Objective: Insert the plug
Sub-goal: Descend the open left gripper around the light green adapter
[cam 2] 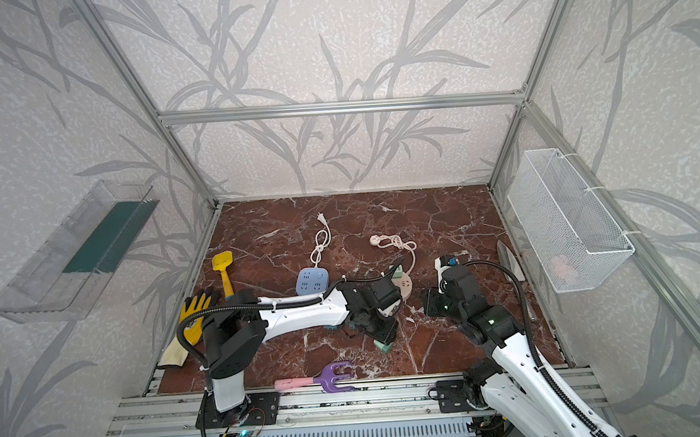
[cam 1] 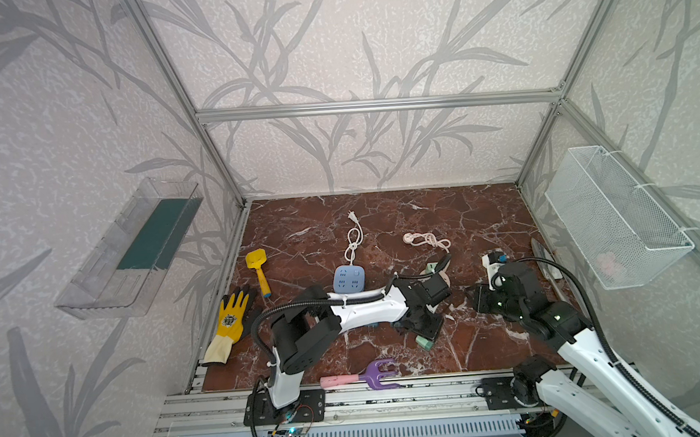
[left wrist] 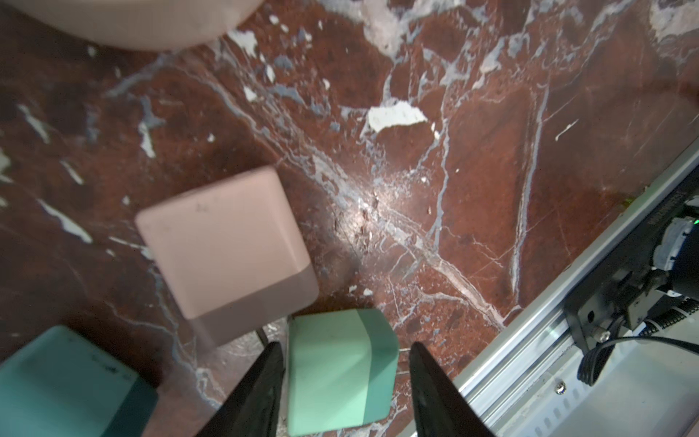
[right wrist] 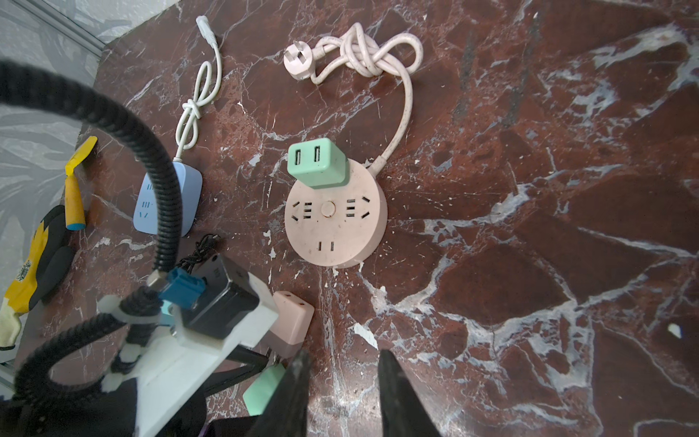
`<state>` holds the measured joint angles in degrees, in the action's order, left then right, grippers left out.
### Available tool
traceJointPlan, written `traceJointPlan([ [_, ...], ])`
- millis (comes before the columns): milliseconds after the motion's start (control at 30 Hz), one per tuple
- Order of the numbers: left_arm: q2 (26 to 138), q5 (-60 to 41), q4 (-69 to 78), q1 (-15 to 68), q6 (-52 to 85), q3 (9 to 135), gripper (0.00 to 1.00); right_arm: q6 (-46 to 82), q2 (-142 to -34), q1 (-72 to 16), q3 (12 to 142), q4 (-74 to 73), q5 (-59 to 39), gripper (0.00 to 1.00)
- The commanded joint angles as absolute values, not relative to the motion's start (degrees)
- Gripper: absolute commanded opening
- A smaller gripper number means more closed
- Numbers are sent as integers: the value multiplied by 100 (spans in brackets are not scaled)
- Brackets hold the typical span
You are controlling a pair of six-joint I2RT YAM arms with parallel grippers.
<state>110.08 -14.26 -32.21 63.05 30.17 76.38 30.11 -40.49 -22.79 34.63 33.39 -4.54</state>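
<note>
A light green plug (left wrist: 340,370) lies on the marble, its prongs pointing sideways at one finger. My left gripper (left wrist: 346,382) straddles it: a narrow gap shows at its back and on the prong side. In both top views the same plug (cam 1: 426,342) pokes out under that gripper (cam 1: 424,331). A pink plug (left wrist: 227,246) and a darker teal plug (left wrist: 68,382) stand beside it. The round pink power strip (right wrist: 336,223) holds a green adapter (right wrist: 317,162). My right gripper (right wrist: 342,378) hovers open over bare marble, holding nothing.
A blue power strip (cam 1: 348,278) with a knotted white cord lies behind the left arm. A yellow shovel (cam 1: 258,271), a yellow glove (cam 1: 231,318) and a purple rake (cam 1: 374,374) lie left and front. A wire basket (cam 1: 615,220) hangs on the right wall.
</note>
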Motion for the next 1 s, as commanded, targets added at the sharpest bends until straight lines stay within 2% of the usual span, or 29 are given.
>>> traceJointPlan([
  [0, 11010, -1072, -3439, 6267, 2771, 7777, 54, 2940, -3970, -2232, 3463, 3447, -465, 32],
  [233, 10619, -547, -3860, 6344, 2683, 7467, 57, 2953, -3925, -2225, 3476, 3446, -545, 32],
  [400, 10379, -421, -4326, 6428, 3260, 7336, 57, 2953, -3929, -2224, 3458, 3431, -580, 32],
  [800, 10489, -1580, -4158, 6494, 5323, 7562, 64, 2975, -4017, -2228, 3472, 3018, -942, 34],
  [967, 10398, -1589, -3790, 6495, 6130, 7398, 65, 2997, -3914, -2224, 3471, 2892, -1124, 35],
])
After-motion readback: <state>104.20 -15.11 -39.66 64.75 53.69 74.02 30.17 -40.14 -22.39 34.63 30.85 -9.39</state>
